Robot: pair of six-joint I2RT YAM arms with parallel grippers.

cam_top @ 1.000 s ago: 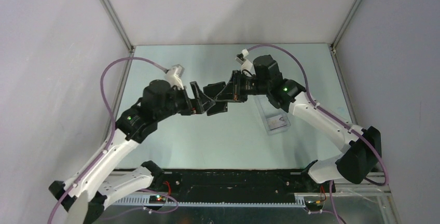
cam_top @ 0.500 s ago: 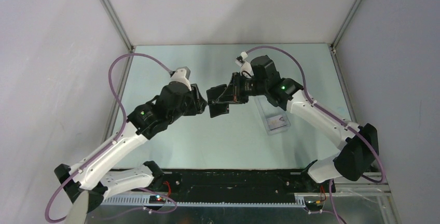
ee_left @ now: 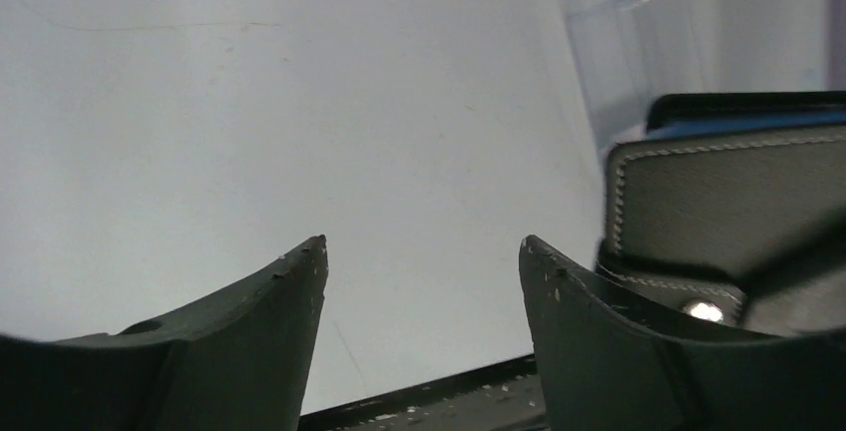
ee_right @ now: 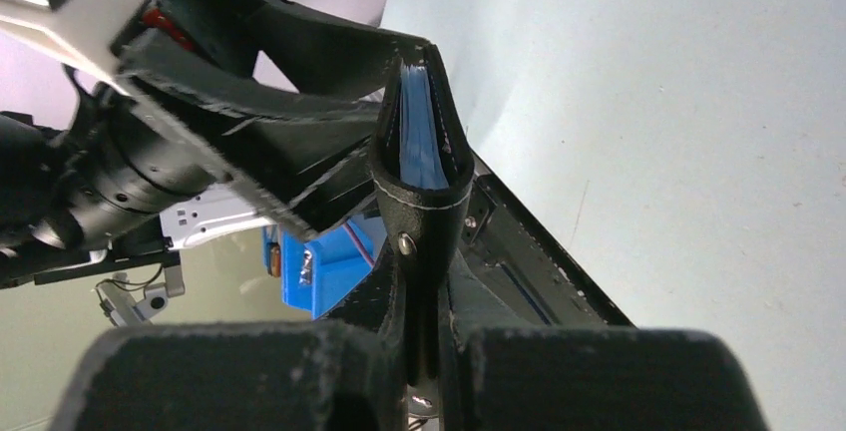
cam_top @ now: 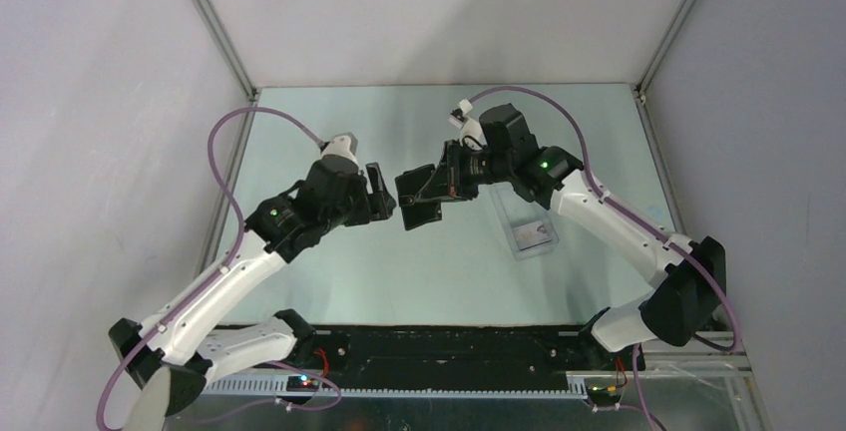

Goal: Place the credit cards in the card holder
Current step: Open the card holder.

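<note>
The wallet [cam_top: 417, 200] is being gripped near its snap [ee_right: 404, 243] by the clenched right jaws, above the middle of the surface [cam_top: 349, 261]. The left jaws are opening and empty just left of it. One flap [ee_left: 718, 197] alone should be pinched and drawn leftwards, exposing the pockets. The cards [cam_top: 536, 235] are lying in the clear box [cam_top: 514, 214] at the right; their number and the pockets are being hidden
</note>
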